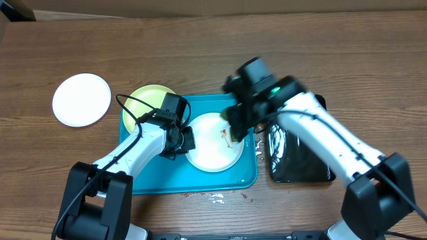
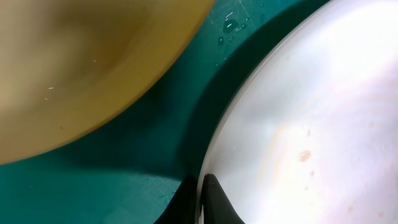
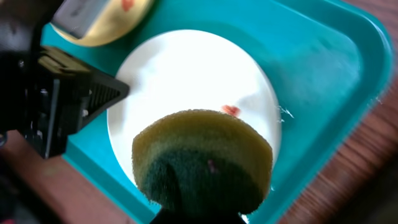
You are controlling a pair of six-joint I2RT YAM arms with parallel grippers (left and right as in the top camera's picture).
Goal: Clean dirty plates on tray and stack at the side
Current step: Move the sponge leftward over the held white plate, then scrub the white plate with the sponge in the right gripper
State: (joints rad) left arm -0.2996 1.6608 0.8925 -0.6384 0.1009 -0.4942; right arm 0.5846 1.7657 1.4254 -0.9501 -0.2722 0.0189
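A white plate [image 1: 212, 148] with brown smears lies in the turquoise tray [image 1: 237, 179]. My left gripper [image 1: 185, 139] is shut on its left rim; the left wrist view shows the fingers [image 2: 200, 199] pinching the rim of the white plate [image 2: 311, 124]. A pale yellow-green plate [image 1: 148, 99] lies at the tray's far left corner and also shows in the left wrist view [image 2: 81, 62]. My right gripper [image 1: 237, 123] is shut on a yellow-green sponge [image 3: 202, 158] just above the plate's right side [image 3: 186, 74]. A second white plate [image 1: 81, 99] lies on the table to the left.
A glossy black tray [image 1: 299, 157] lies right of the turquoise tray, partly under my right arm. Water drops [image 1: 213, 196] lie on the wooden table near the tray's front edge.
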